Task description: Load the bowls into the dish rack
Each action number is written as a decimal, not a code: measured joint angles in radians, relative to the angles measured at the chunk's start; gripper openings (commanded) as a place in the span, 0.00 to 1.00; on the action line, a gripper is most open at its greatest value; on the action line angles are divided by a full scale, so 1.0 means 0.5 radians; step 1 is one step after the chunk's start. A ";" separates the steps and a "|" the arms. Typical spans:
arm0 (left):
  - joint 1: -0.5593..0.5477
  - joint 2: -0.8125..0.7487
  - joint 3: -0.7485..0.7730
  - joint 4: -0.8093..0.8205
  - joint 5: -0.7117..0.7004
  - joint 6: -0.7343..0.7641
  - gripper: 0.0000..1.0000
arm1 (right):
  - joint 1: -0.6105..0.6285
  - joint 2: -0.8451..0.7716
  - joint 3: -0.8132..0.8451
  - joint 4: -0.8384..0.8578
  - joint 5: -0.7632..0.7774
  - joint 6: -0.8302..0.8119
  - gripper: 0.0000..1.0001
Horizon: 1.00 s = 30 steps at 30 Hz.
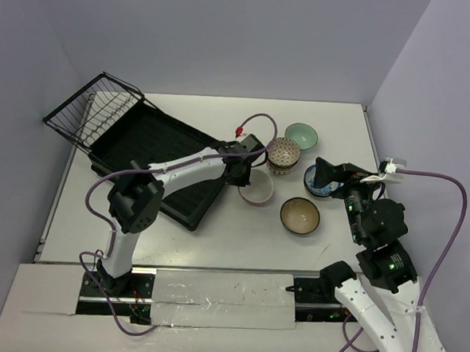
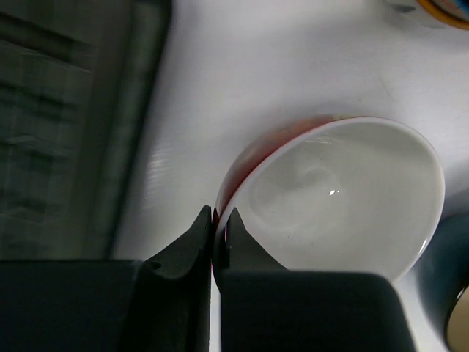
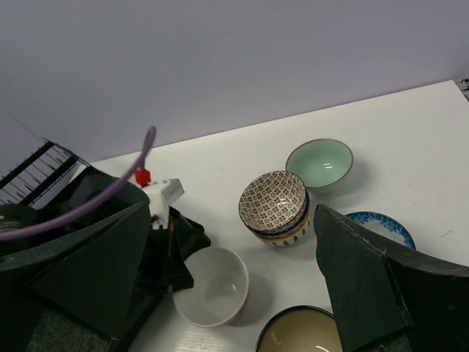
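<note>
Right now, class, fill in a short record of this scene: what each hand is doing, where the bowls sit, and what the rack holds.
Left hand: shut on the rim of the red ceramic bowl with a white inside
Right hand: open, holding nothing, held still high above the table
Stacked: lattice-patterned bowl on an orange-banded bowl
Single bowls: mint green bowl; brown bowl with cream inside
Black ribbed plastic dish rack: no bowls in it yet
</note>
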 measured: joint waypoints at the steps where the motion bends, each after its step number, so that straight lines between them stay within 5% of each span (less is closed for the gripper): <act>1: -0.002 -0.029 0.021 -0.050 -0.050 0.034 0.00 | 0.000 0.000 0.000 0.000 -0.001 0.000 1.00; 9: 0.062 -0.540 0.233 -0.091 -0.991 0.690 0.00 | 0.000 0.000 0.000 0.000 -0.043 0.014 1.00; 14: 0.452 -0.903 -0.054 0.866 -1.411 1.747 0.00 | 0.000 0.000 -0.002 0.002 -0.096 0.040 1.00; 23: 1.195 -0.814 -0.206 1.800 -1.450 3.064 0.00 | 0.013 -0.062 -0.036 0.008 -0.101 0.052 1.00; 30: 1.437 -0.590 -0.280 2.267 -1.398 3.529 0.00 | 0.120 -0.056 -0.069 0.011 -0.017 0.042 1.00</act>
